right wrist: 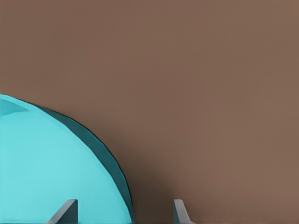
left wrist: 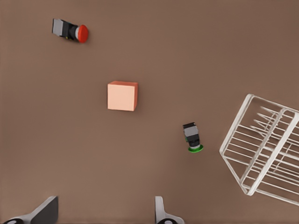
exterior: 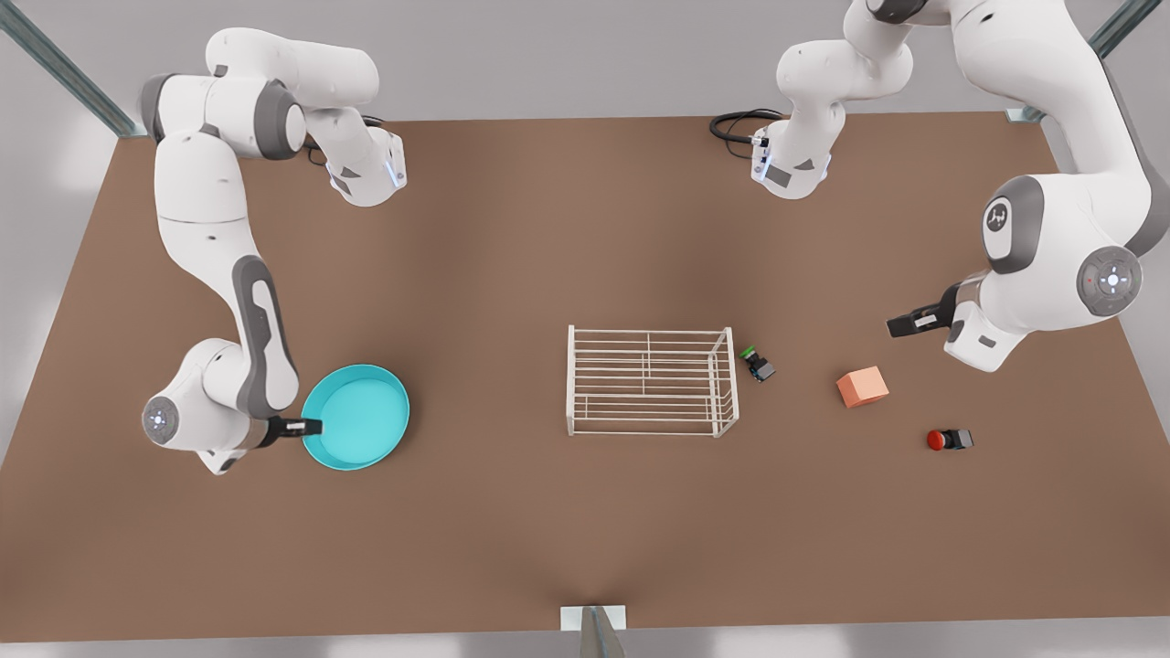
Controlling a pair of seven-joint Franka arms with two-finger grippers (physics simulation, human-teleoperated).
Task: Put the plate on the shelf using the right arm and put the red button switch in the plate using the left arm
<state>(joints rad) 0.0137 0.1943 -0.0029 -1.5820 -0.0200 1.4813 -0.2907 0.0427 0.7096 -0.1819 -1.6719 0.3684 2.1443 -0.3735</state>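
You are looking down on a plain brown table [exterior: 548, 512] with pale walls behind it. Your right gripper [exterior: 311, 426], on the front view's left, sits at the rim of the plate [exterior: 361, 411]; its fingers [right wrist: 180, 212] are spread wide, one over the cyan inside and one outside the rim, with nothing clamped. The plate lies flat on the table, well apart from the shelf [exterior: 651, 381], which stands mid-table. Your left gripper [exterior: 900, 324] hangs on the front view's right, above the table, its fingers [left wrist: 163, 212] spread wide and holding nothing. Near it lies an orange cube [exterior: 862, 386], and beyond that the red button switch [exterior: 949, 440], on its side. A green-capped switch [exterior: 757, 363] lies just beside the shelf
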